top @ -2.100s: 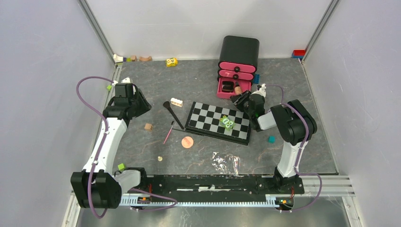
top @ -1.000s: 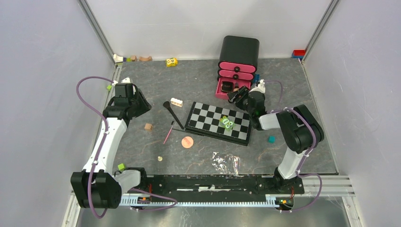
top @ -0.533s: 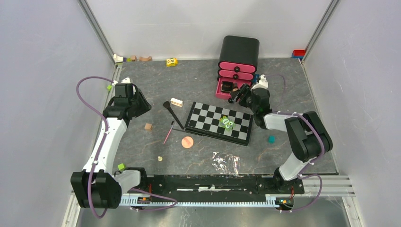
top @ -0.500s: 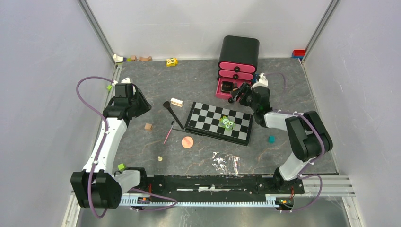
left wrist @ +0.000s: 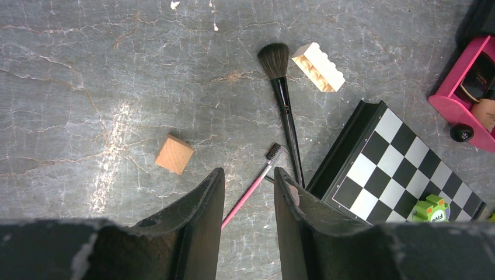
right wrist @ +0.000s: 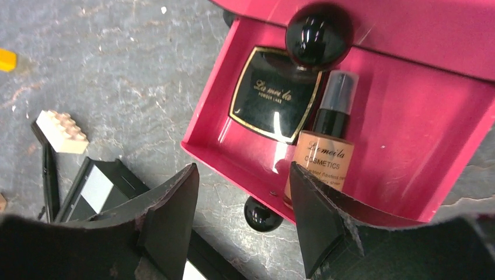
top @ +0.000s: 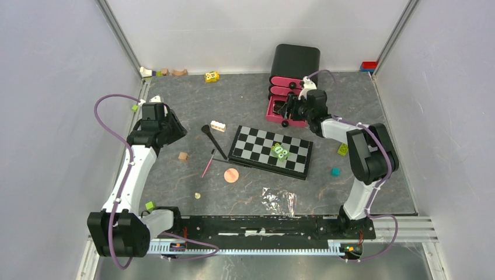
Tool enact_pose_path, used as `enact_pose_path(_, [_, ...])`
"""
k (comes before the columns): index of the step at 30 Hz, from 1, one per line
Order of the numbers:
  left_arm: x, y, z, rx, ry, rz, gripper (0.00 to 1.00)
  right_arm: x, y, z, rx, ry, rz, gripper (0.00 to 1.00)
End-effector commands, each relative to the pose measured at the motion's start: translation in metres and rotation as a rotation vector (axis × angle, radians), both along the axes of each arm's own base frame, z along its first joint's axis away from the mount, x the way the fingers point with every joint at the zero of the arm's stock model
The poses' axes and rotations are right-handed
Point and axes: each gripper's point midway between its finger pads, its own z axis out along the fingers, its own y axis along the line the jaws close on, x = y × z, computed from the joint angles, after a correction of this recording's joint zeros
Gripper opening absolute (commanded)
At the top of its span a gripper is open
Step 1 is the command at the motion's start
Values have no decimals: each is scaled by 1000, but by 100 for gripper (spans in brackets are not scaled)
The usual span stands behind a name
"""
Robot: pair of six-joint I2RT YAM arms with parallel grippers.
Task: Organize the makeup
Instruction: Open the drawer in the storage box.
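Observation:
A black long-handled brush (top: 213, 139) and a thin pink pencil (top: 208, 164) lie left of the chequered board; both show in the left wrist view, the brush (left wrist: 285, 119) and the pencil (left wrist: 250, 191). A round peach puff (top: 232, 175) lies in front of them. A small green toy brick (top: 342, 149) lies right of the board. My left gripper (top: 177, 129) is open and empty above the pencil (left wrist: 248, 175). My right gripper (top: 289, 110) is open and empty over the front edge of the open pink drawer (right wrist: 403, 169), which holds a black square compact (right wrist: 276, 102) and a peach bottle (right wrist: 324, 156).
The black-and-pink drawer unit (top: 295, 65) stands at the back. The chequered board (top: 262, 149) carries green toy blocks (top: 280, 151). A cream brick (top: 218, 125), wooden block (top: 183, 156), teal block (top: 335, 171) and crumpled plastic (top: 278, 201) lie around. More toys line the back wall.
My right gripper has moved slightly back at the open drawer, turned and opened wider, its arm uncovering the green toy brick. The left arm has not moved.

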Motion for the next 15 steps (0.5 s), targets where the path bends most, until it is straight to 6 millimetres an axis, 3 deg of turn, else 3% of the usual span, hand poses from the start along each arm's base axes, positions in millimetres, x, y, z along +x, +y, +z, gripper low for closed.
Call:
enact_pose_path(1, [5, 0, 10, 2, -50, -18, 43, 6, 9, 4, -2, -11, 83, 64])
enact_pose_path(15, [5, -1, 10, 1, -51, -19, 43, 0, 17, -8, 9, 22, 133, 62])
